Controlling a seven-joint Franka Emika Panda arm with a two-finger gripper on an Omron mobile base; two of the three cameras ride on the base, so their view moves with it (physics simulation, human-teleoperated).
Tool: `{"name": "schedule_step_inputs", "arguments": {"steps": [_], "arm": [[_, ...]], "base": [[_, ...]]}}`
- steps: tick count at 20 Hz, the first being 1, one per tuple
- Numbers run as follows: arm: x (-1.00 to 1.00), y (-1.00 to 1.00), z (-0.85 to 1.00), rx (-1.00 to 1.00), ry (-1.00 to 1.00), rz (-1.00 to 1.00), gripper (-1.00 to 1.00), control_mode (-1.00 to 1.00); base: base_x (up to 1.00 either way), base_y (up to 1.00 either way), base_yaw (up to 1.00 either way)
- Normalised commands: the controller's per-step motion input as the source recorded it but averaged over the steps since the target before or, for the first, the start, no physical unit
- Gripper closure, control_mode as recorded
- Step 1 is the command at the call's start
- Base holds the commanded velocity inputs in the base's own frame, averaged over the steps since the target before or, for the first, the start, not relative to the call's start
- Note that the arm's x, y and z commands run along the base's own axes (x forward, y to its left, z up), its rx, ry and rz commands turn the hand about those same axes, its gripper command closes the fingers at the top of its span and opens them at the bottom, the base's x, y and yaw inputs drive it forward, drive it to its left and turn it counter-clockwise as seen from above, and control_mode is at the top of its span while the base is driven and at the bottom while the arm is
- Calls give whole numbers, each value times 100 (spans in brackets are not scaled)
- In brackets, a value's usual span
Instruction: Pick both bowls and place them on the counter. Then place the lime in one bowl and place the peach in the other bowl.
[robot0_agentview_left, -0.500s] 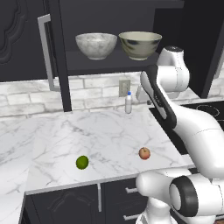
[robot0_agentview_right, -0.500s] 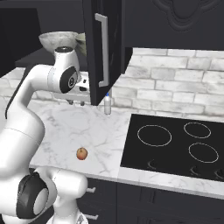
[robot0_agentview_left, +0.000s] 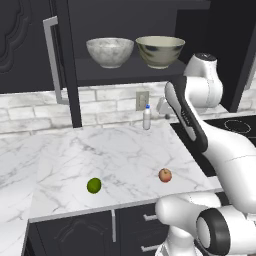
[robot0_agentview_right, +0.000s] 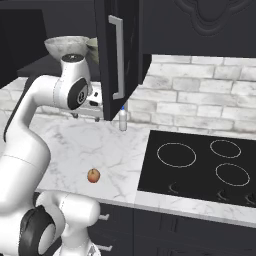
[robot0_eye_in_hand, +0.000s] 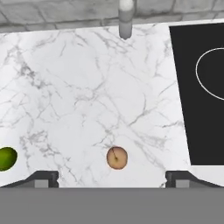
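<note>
Hand view: released end effector above peach, bottle beyond.

I'm looking straight down on the counter — white marble with grey veins. The peach sits near the bottom centre, the lime well apart from it at the left edge, partly cut off. A small white bottle stands at the top, and the black stovetop — one ring mark visible — runs along the right.
</note>
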Motion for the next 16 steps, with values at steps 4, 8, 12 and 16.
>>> {"name": "schedule_step_inputs", "arguments": {"steps": [4,8,12,16], "arm": [[-10,12,18,13,-8,-16,-100,-100],[-14,16,29,14,-8,-19,-100,-100],[-11,26,29,16,-5,-24,-100,-100],[-1,31,32,20,0,-25,-100,-100]], "base": [[0,0,0],[0,0,0],[0,0,0],[0,0,0]]}}
